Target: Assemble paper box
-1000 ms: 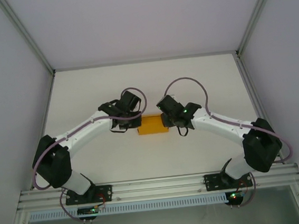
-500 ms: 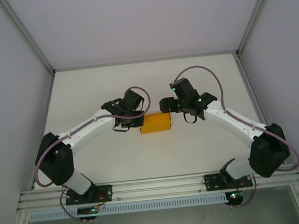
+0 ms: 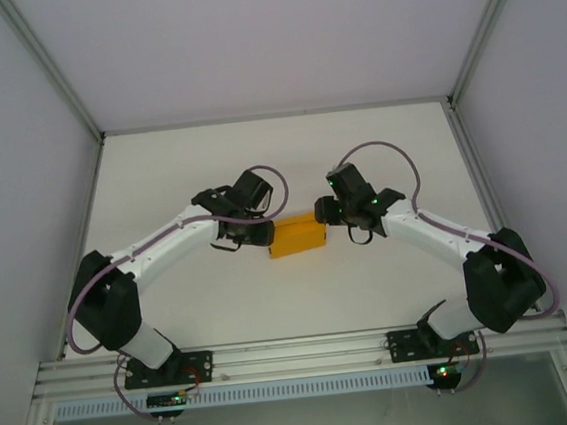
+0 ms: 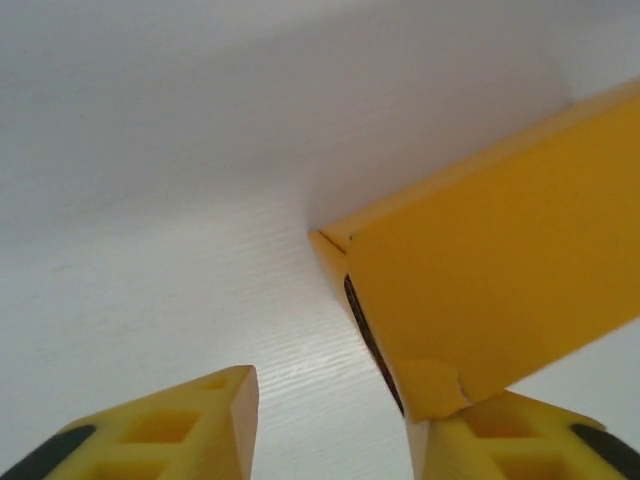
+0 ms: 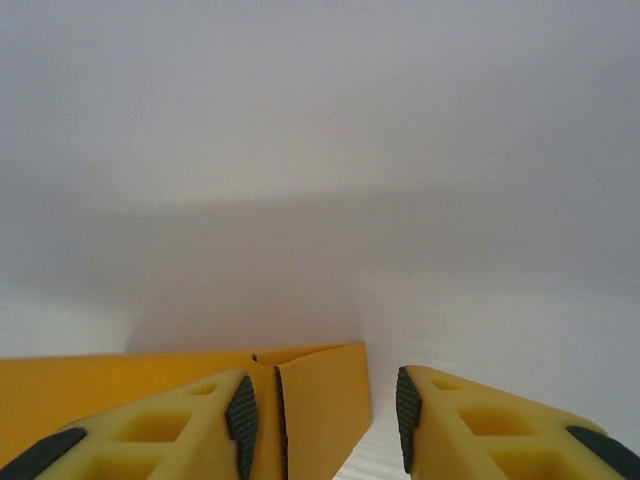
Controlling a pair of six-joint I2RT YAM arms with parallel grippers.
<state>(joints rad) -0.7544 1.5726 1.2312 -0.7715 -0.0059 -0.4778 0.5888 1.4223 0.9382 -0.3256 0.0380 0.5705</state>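
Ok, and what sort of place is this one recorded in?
Probably a lab robot test cell: a bare white table enclosed by plain grey panels, the left arm and right arm bolted to an aluminium rail at its near edge, with the paper box between them.

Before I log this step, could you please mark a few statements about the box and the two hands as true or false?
1. The paper box lies on the table between the two hands. True.
2. The left hand is clamped shut. False: its fingers stand apart, and bare table shows between them.
3. The paper box is a flat, unfolded sheet. False: it is folded up into a rectangular box shape.
4. In the right wrist view, one end of the box reaches into the gap of the open right hand. True.
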